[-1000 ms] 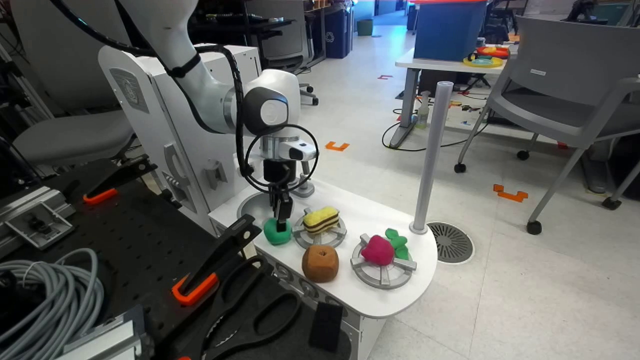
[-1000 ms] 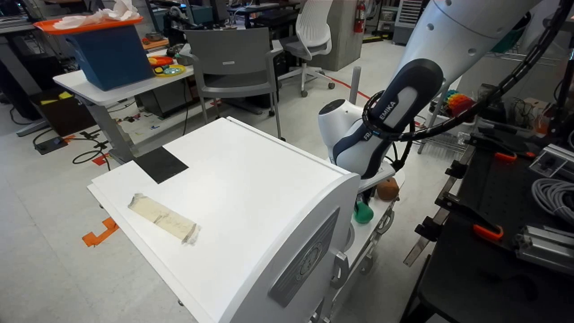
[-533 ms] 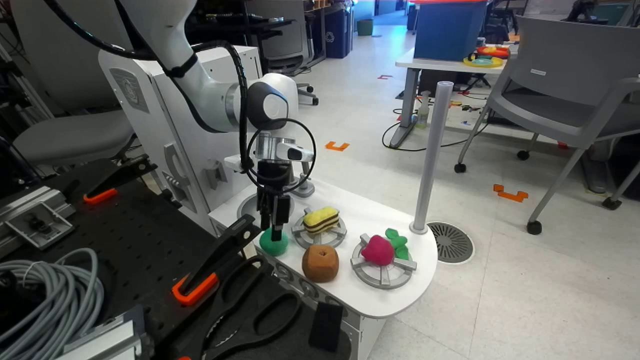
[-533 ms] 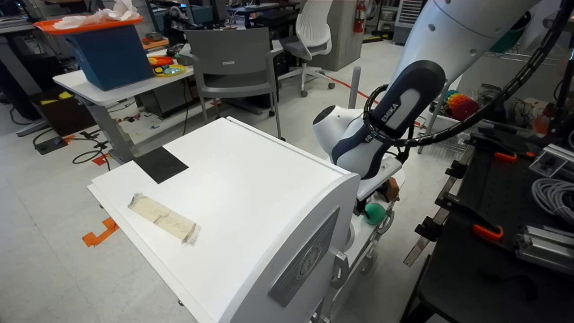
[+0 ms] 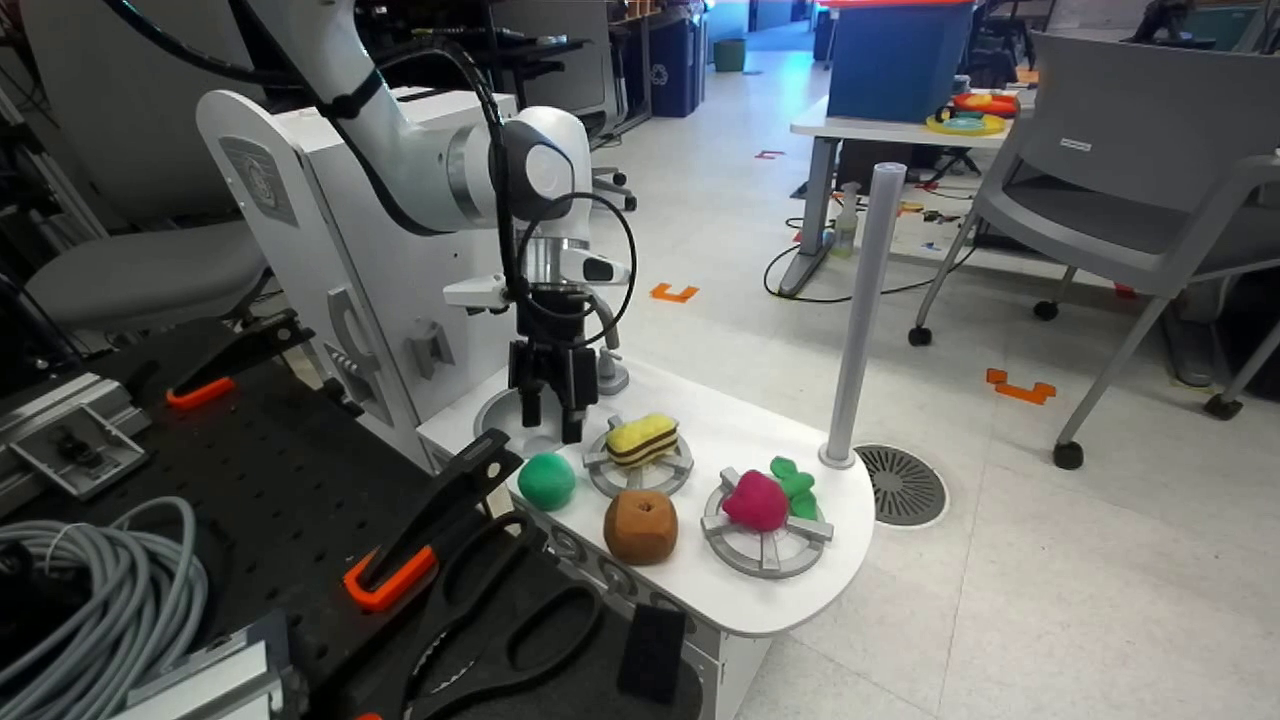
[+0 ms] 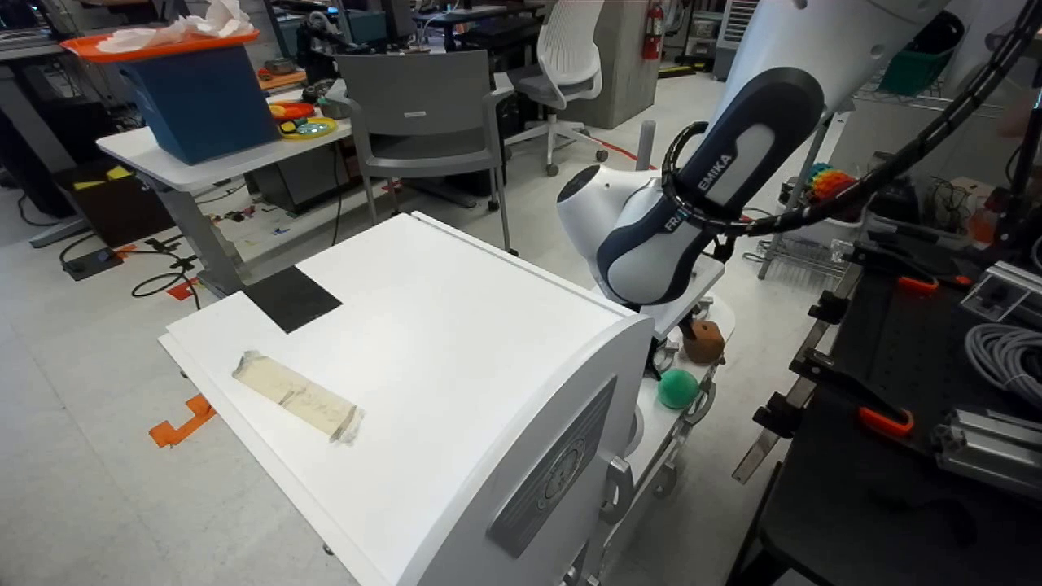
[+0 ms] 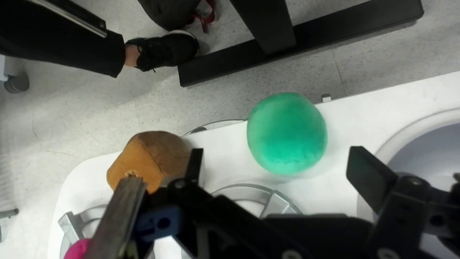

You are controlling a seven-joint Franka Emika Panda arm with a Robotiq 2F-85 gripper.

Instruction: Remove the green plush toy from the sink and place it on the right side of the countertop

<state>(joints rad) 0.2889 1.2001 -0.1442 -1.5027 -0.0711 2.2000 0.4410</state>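
The green plush toy (image 5: pixel 547 482), a smooth round ball, rests on the white countertop (image 5: pixel 710 420) by its front edge. It lies outside the sink (image 5: pixel 489 420), beside its rim, and shows in both exterior views and the wrist view. Above and behind it, my gripper (image 5: pixel 552 422) hangs with its fingers (image 5: pixel 573 425) spread wide and nothing between them. In the wrist view the toy (image 7: pixel 287 133) appears beyond the fingertips (image 7: pixel 370 176), apart from both. Much of the gripper is hidden behind the arm in an exterior view (image 6: pixel 656 358).
A brown plush toy (image 5: pixel 640 527) sits right of the green one. Behind it a yellow striped toy (image 5: pixel 640 440) lies on a burner. A pink toy (image 5: pixel 757 501) and green leaf piece (image 5: pixel 796 487) occupy another burner. A grey post (image 5: pixel 865 320) and a faucet (image 5: pixel 611 377) stand behind.
The gripper, a second ago close around the green toy, has opened wide and risen off it. The toy has shifted a little toward the countertop's front edge and now lies free.
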